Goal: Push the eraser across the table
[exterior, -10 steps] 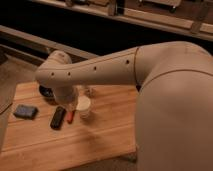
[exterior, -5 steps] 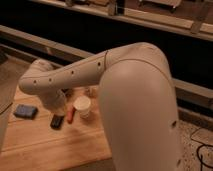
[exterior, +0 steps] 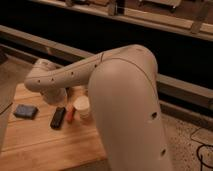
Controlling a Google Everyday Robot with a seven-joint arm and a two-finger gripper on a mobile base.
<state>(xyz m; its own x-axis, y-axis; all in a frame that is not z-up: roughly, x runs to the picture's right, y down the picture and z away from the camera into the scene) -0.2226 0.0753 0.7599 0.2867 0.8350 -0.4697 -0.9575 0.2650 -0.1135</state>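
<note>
The eraser [exterior: 57, 117], a flat black oblong bar, lies on the wooden table [exterior: 40, 145] left of centre, pointing away from me. My gripper [exterior: 58, 98] hangs from the beige arm's wrist just above and behind the eraser's far end. The arm [exterior: 120, 85] sweeps in from the right and hides the table's right part.
A thin red pen [exterior: 70, 116] lies right beside the eraser, on its right. A white paper cup [exterior: 82, 106] stands just right of the pen. A blue-grey squarish pad [exterior: 26, 111] lies at the table's left. A dark rail and wall run behind the table.
The arm has swung left and nearer to the camera, now covering more of the table's right side. The eraser, pen, cup and pad have not moved.
</note>
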